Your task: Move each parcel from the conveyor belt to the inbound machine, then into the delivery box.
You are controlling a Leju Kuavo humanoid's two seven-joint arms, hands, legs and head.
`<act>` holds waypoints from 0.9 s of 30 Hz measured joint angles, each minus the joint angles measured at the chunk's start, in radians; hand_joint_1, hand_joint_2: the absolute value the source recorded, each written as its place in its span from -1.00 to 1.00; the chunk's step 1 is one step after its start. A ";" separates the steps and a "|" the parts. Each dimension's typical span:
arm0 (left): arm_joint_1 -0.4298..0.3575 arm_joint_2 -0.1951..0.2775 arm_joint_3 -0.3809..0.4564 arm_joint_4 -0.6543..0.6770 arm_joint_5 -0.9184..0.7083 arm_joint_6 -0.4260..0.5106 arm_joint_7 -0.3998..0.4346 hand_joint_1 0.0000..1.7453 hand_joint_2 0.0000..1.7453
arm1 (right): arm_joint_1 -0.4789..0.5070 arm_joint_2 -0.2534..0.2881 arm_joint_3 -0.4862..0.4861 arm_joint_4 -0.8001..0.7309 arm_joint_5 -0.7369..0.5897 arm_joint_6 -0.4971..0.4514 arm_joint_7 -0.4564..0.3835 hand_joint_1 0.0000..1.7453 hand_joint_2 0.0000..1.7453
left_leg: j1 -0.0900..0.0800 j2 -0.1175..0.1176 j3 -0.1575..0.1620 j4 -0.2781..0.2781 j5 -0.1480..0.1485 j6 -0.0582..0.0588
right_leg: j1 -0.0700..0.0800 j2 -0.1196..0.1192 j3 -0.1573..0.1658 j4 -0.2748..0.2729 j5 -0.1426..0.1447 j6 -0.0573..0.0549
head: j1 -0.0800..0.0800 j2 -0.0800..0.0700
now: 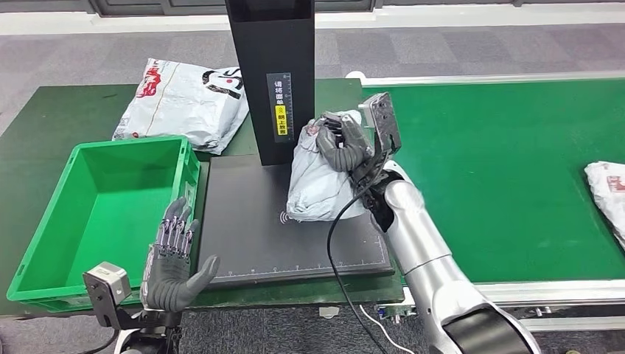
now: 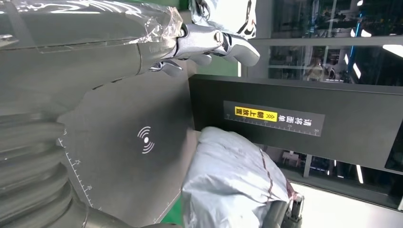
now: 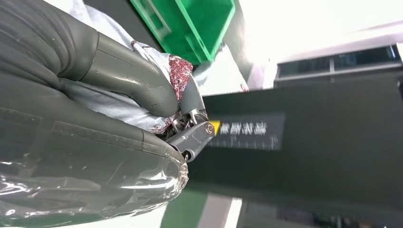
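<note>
Parcel (image 1: 318, 181) within right hand (image 1: 343, 140) fingers (image 1: 333, 147)

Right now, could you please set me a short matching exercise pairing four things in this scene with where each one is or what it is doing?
Things:
1. right hand
2. left hand
3. green bin
4. parcel with red print

States:
A. empty, left of the black scanner pad
B. grips the grey parcel on the pad
C. lies on the table behind the bin
D. open, fingers spread, at the pad's near left corner

Pairs: 1-B, 2-D, 3-A, 4-C
</note>
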 joint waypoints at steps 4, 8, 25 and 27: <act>-0.002 0.000 0.000 0.005 0.001 0.000 0.000 -1.00 1.00 | -0.013 0.006 0.030 0.026 -0.011 0.000 -0.001 1.00 1.00 | 0.000 0.000 0.000 0.000 0.000 0.000 | 0.000 0.000 0.000 0.000 0.000 0.000 | 0.000 0.000; -0.006 0.000 0.000 0.009 0.003 -0.001 0.000 -1.00 1.00 | -0.018 0.017 0.050 0.047 -0.031 0.018 0.009 1.00 1.00 | 0.000 0.000 0.000 0.000 0.000 0.000 | 0.000 0.000 0.000 0.000 0.000 0.000 | 0.000 0.000; -0.100 -0.009 -0.003 0.053 0.033 -0.027 0.035 -1.00 1.00 | -0.088 0.172 0.128 0.370 -0.142 0.018 0.023 -1.00 1.00 | 0.001 0.001 0.000 0.000 0.001 -0.001 | 0.001 0.001 -0.001 0.000 0.001 -0.001 | 0.000 0.000; -0.107 -0.011 -0.003 0.059 0.033 -0.029 0.035 -1.00 1.00 | -0.089 0.173 0.128 0.384 -0.145 0.022 0.013 -1.00 1.00 | 0.001 0.001 0.000 0.000 0.001 -0.001 | 0.001 0.001 -0.001 0.000 0.001 -0.001 | 0.000 0.000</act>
